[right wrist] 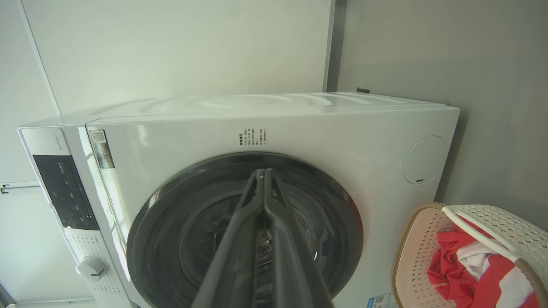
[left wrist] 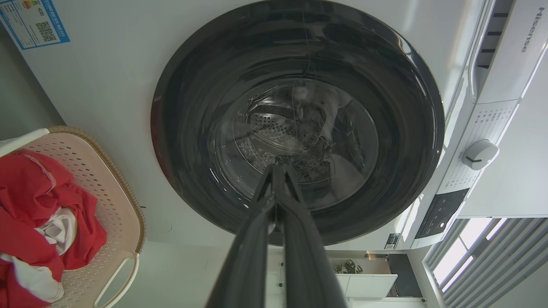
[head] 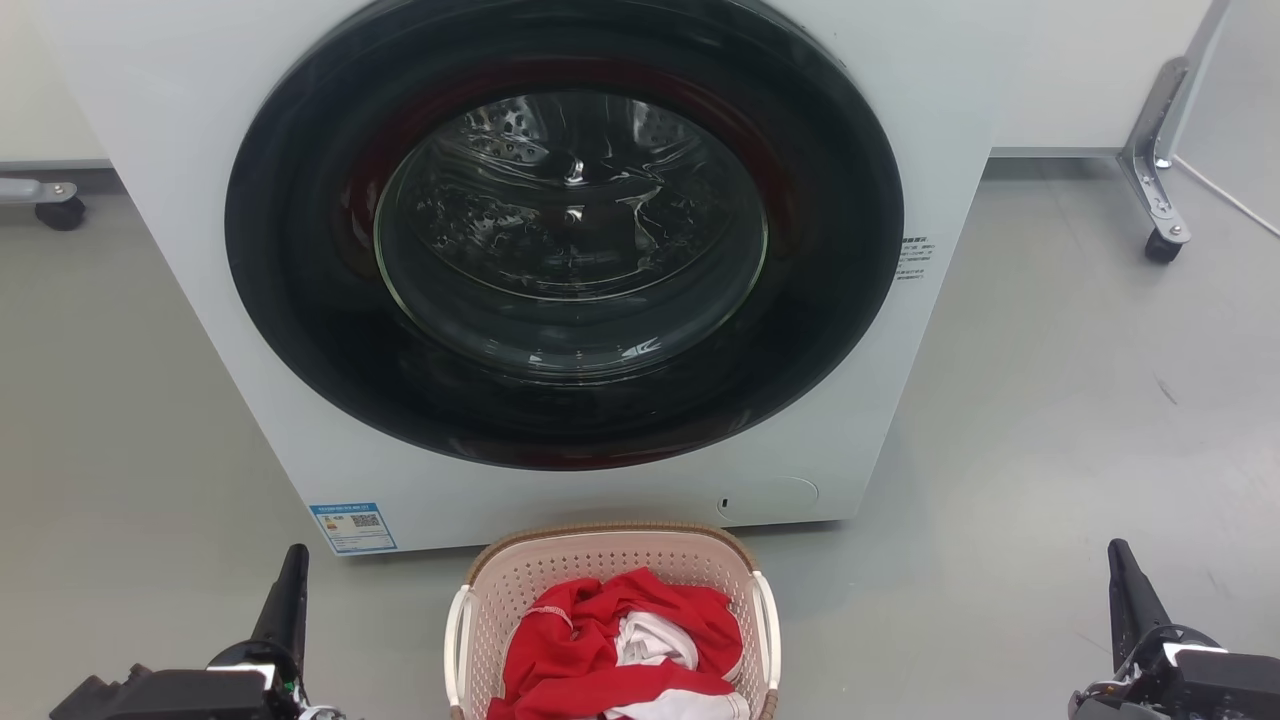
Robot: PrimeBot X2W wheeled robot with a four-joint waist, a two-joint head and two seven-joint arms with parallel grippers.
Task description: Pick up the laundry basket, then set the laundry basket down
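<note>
- Head view: basket (head: pixel 560 575) sits at bottom centre on the grey floor (head: pixel 1050 400), just in front of the washer (head: pixel 180 200). Its lower edge is cut off by the frame.
- Red and white clothes (head: pixel 600 640) are piled inside it. White handles show on its left and right sides.
- Left tool (head: pixel 296 557) is at lower left and right tool (head: pixel 1120 555) at lower right, fingers pointing up the frame. Each is well apart from the basket, which lies between them.
- Washer door (head: pixel 300 300) is shut, a dark ring around the glass, filling upper centre. Blue label (head: pixel 352 527) is at the washer's lower left corner.
- Left wrist view: left tool (left wrist: pixel 276 170) rises from bottom centre, narrow, fingers meeting at the tip, holding nothing.
- It points at the door glass (left wrist: pixel 299 128). Basket (left wrist: pixel 98 179) is at lower left with the clothes (left wrist: pixel 25 205) in it, clear of the fingers. Dial (left wrist: pixel 479 154) is at right.
- Right wrist view: right tool (right wrist: pixel 262 174) rises from bottom centre, also narrow, fingers together, nothing gripped.
- Basket (right wrist: pixel 417 256) is at lower right, beside the washer (right wrist: pixel 299 124), apart from the tool. Round hatch (right wrist: pixel 424 159) is just above the basket in frame. Control panel (right wrist: pixel 64 192) is at left.
</note>
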